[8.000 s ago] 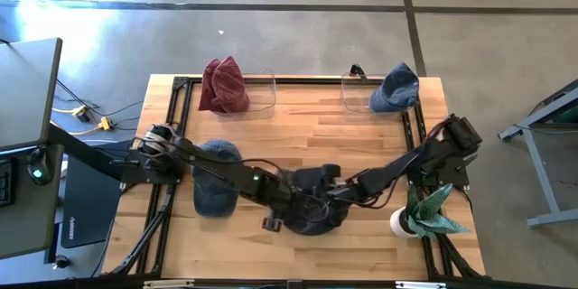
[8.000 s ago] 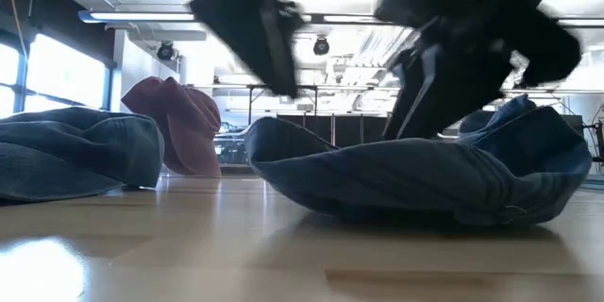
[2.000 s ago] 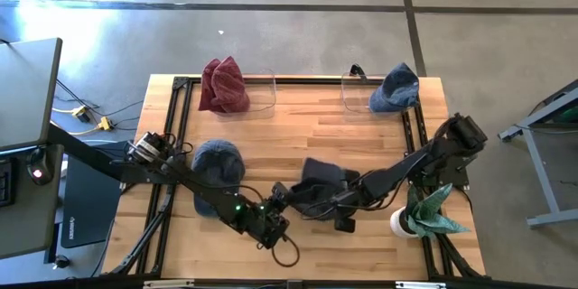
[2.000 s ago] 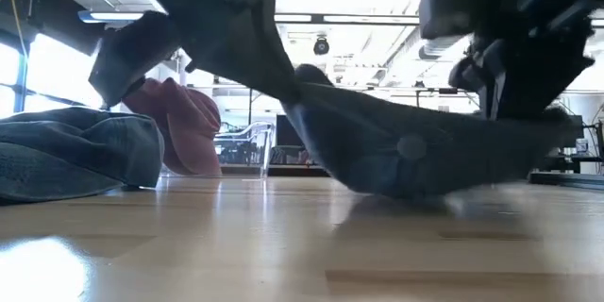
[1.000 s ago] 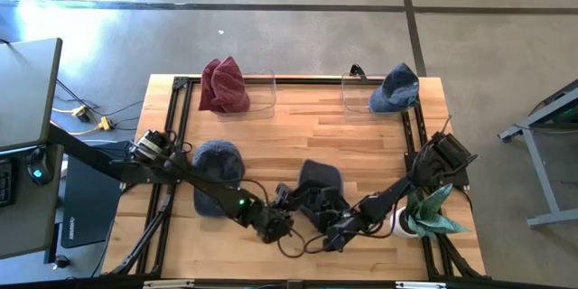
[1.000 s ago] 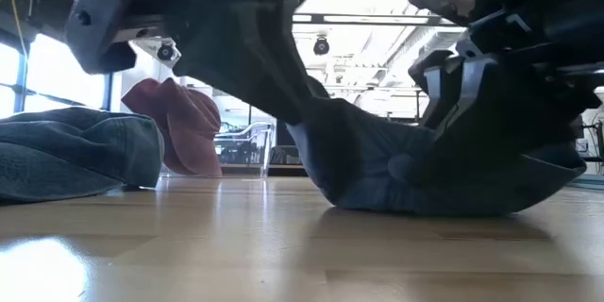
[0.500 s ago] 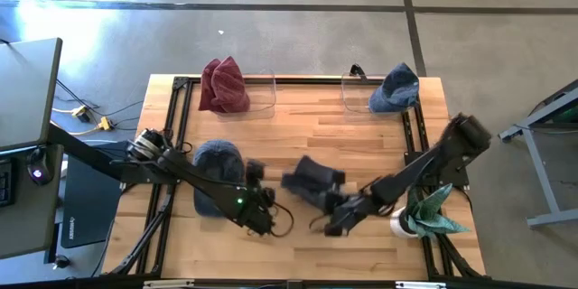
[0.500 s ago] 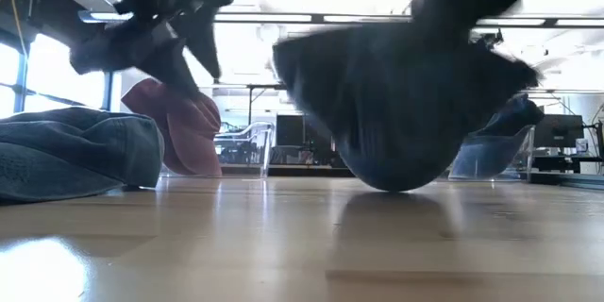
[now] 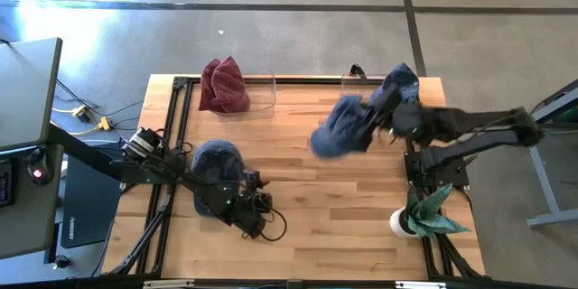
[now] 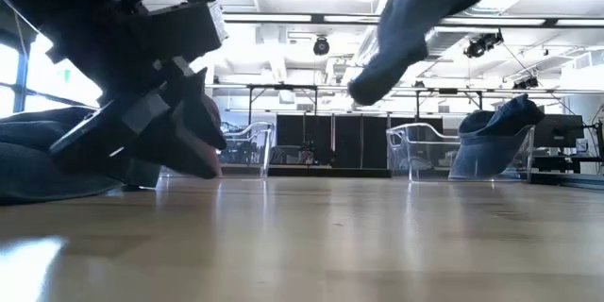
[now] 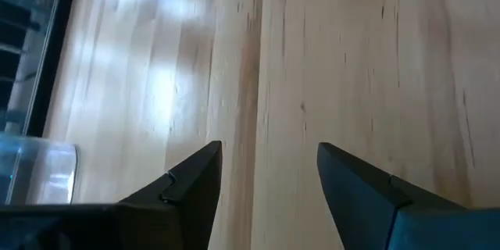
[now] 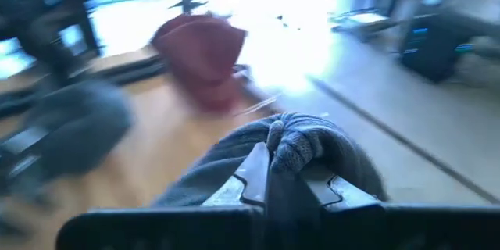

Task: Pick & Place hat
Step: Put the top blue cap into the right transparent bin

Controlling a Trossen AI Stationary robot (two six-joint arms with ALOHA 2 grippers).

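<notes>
Fingers of the left gripper (image 11: 266, 191) stand apart with nothing between them, only bare table (image 11: 351, 62) showing past their tips. That gripper sits low over the near-left part of the boards, just beside a grey-blue hat (image 9: 217, 158) lying flat there, and it looks to be waiting.

Farther right, the right gripper (image 9: 377, 117) has its fingers (image 12: 262, 180) pinched together on a fold of the blue hat (image 9: 341, 128), and the cloth bunches up just above the fingertips in the right wrist view. This hat is off the table, hanging in the air below and to the left of the fingers, well above the boards in the low view (image 10: 406, 24). Just behind the fingers stands a clear bin (image 9: 358, 93) at the far-right edge, with another blue hat (image 9: 398, 88) draped on it. A red hat (image 9: 223, 86) rests against a second clear bin (image 9: 260, 92) well off to the left.

My reading is that the carry is the step in hand: the hat is lifted and on its way, with the placing not yet done. Which bin is meant I cannot tell, though the far-right one is nearest. The next move calls for bringing the fingers over that bin's opening, lowering until the dangling cloth is inside its walls, then letting go.

From above, the hat's long axis runs slantwise from the pinched end by the fingers down toward the table's middle, its loose end pointing left and toward the near edge; in the low view it droops down from the grip.
</notes>
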